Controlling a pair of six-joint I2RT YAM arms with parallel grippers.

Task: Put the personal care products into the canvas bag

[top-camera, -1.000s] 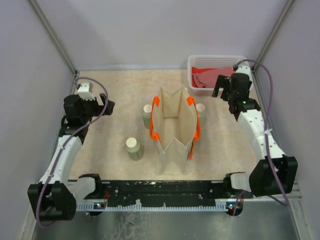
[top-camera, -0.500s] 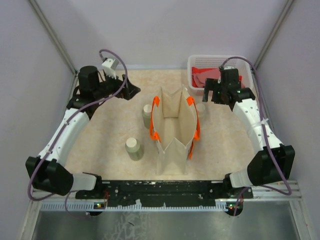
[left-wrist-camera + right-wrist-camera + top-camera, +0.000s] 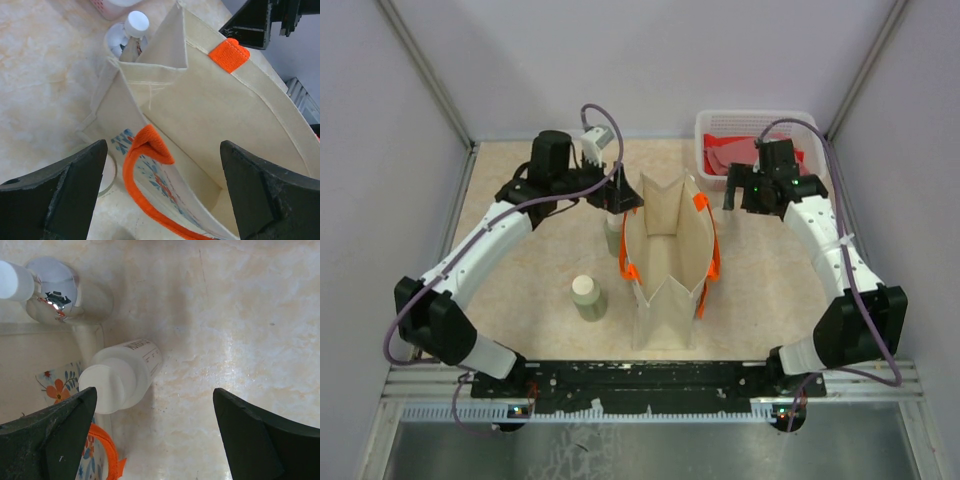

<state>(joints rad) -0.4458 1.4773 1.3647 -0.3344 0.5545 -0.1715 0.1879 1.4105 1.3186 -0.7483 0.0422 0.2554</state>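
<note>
Where canvas bag [image 3: 670,262] stands boxy, cylindrical bottle [image 3: 588,297]

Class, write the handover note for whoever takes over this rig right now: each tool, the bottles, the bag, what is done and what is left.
Left tool: open, empty, over the far left corner of the canvas bag.
Right tool: open, empty, above the cream bottle that stands by the bag's right side.
Canvas bag: stands open; no bottle shows inside it.
Outside the bag: near sage bottle to its left, second sage bottle against its left side, the cream bottle, and the clear bottle at its far end.
Done: nothing bagged.
Left: all four visible bottles.
</note>
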